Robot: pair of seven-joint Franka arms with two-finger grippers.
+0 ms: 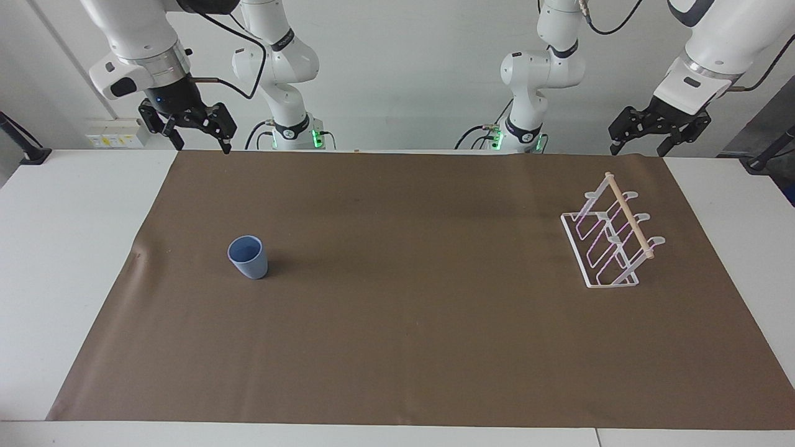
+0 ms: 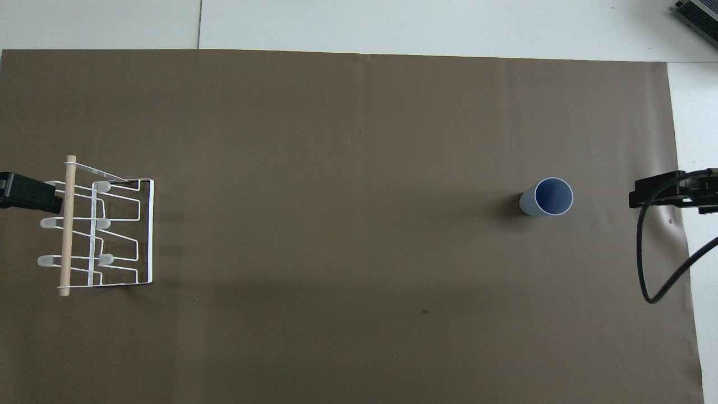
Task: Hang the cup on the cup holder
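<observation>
Nothing begun: cup [image 1: 248, 257] upright on brown mat [image 1: 397, 347] toward right arm's end, at 9 o'clock in facing view; cup holder [image 1: 612, 239] at 3 o'clock. Right gripper [image 1: 199, 141] and left gripper [image 1: 641, 148] raised, open, empty. Next: descend on cup, grasp rim. No readable writing.

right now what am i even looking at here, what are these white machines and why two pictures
These are two robot arms at a table, each ending in a two-finger claw. One picture is taken from across the table, facing them; the other looks steeply down from above their end. A brown mat covers the table. On it stand a blue cup, upright, toward the right arm's end, and a white wire cup holder with a wooden rod on top, toward the left arm's end. The right gripper and the left gripper both hang open high above the mat's two ends, holding nothing.
</observation>
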